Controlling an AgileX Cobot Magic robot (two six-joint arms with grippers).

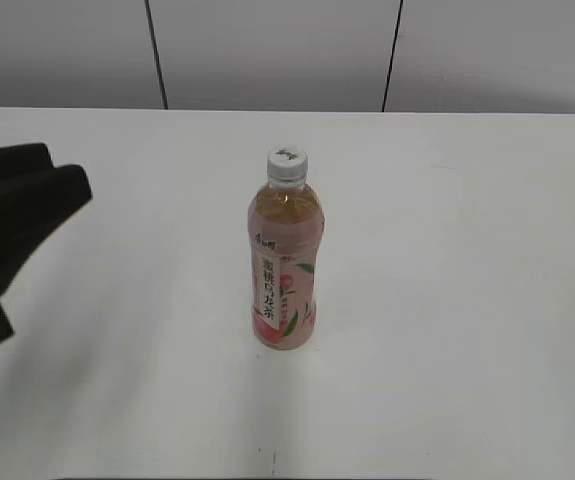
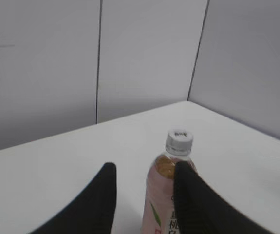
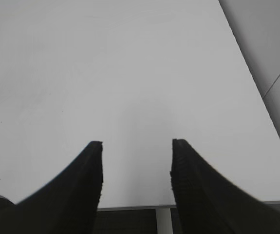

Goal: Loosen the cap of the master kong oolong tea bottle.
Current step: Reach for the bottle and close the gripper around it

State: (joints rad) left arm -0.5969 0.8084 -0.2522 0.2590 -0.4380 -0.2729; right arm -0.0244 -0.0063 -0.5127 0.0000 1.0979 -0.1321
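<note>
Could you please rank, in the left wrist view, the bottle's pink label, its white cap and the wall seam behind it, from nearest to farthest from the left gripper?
1. Pink label: low on the bottle, beside the left gripper's right finger.
2. White cap: on top of the bottle, higher and farther.
3. Wall seam: beyond the table edge, farthest.

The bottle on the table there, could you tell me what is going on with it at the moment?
Nothing is handling it yet. The master kong oolong tea bottle stands upright on the white table, with its cap on. The left gripper is open and apart from the bottle, which shows partly behind its right finger in the left wrist view. The right gripper is open too, over bare table with nothing between its fingers.
</note>
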